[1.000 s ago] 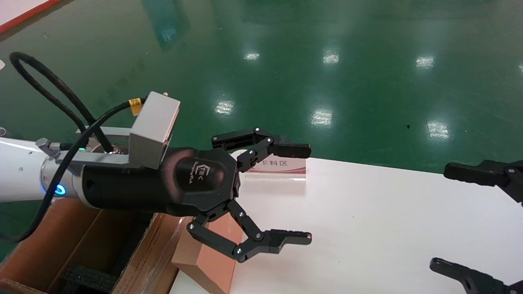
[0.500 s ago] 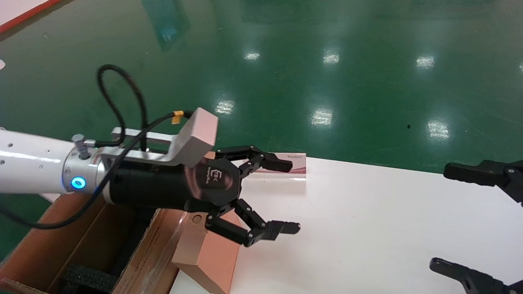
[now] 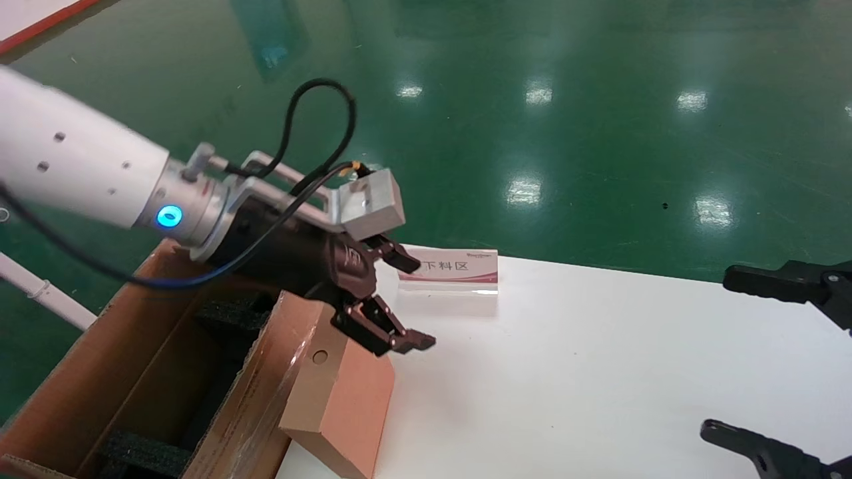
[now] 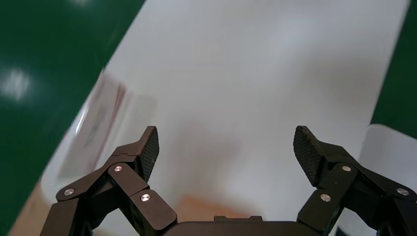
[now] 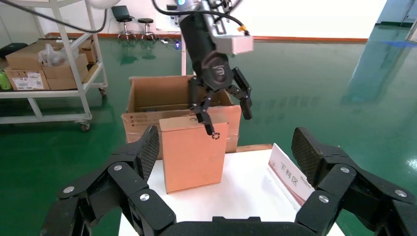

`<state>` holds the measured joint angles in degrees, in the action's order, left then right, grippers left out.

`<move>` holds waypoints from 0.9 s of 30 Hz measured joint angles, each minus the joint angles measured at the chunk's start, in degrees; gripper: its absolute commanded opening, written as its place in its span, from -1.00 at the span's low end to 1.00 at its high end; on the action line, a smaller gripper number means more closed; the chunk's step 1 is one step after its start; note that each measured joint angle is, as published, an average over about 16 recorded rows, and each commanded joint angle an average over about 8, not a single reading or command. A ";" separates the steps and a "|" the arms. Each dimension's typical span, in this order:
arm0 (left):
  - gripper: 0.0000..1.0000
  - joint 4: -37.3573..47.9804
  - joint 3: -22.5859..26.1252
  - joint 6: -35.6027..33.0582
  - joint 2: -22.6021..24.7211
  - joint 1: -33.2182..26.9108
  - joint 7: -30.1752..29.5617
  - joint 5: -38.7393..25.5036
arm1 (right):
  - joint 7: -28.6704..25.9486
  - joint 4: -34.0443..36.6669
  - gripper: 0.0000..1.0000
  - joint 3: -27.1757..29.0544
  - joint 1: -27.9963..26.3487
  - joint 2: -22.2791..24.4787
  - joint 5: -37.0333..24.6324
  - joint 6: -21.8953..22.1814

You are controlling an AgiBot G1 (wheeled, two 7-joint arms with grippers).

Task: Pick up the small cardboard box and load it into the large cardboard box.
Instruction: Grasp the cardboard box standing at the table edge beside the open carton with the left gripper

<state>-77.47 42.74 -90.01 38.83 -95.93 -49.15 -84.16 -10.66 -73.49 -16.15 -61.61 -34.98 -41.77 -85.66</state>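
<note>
The small cardboard box [image 3: 339, 399] [image 5: 194, 152] stands upright at the left edge of the white table [image 3: 599, 372], right beside the large cardboard box [image 3: 133, 372] [image 5: 162, 98]. My left gripper [image 3: 416, 303] [image 4: 226, 142] hangs open just above the small box's top edge, angled down, holding nothing. From the right wrist view, one left fingertip [image 5: 211, 129] sits close to the box's top corner by the recycling symbol. Black foam [image 3: 143, 452] shows inside the large box. My right gripper [image 3: 765, 359] [image 5: 224, 147] rests open at the table's right side.
A white-and-red sign card [image 3: 452, 269] [image 5: 290, 174] stands at the table's far edge. Shiny tape covers the large box's flap [image 3: 256, 399] next to the small box. Green floor surrounds the table; a shelf cart with cartons [image 5: 49, 69] stands far behind.
My left gripper has pulled back toward the large box and tipped downward, ending over the small box's top. It stays open. The right gripper has not moved.
</note>
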 measured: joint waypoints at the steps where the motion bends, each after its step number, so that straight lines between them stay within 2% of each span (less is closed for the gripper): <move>1: 1.00 0.01 1.96 -0.36 0.53 -1.83 -1.95 -1.29 | 0.00 0.00 1.00 0.00 0.00 0.00 0.00 0.00; 8: 1.00 0.03 16.62 -1.00 3.61 -12.86 -15.76 -7.20 | 0.02 0.00 1.00 -0.03 -0.01 0.01 0.02 0.01; 15: 1.00 0.01 29.74 -0.78 5.72 -20.42 -27.35 -7.88 | 0.03 0.00 1.00 -0.06 -0.01 0.03 0.04 0.03; 21: 1.00 0.01 37.99 -0.28 6.68 -24.24 -33.68 -5.82 | 0.04 0.00 1.00 -0.09 -0.02 0.04 0.06 0.04; 27: 1.00 0.00 43.43 0.33 6.96 -26.36 -36.78 -3.42 | 0.06 0.00 1.00 -0.11 -0.02 0.05 0.08 0.05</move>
<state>-77.47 86.16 -89.69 45.78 -122.30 -85.93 -87.59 -10.61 -73.49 -16.26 -61.64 -34.93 -41.70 -85.61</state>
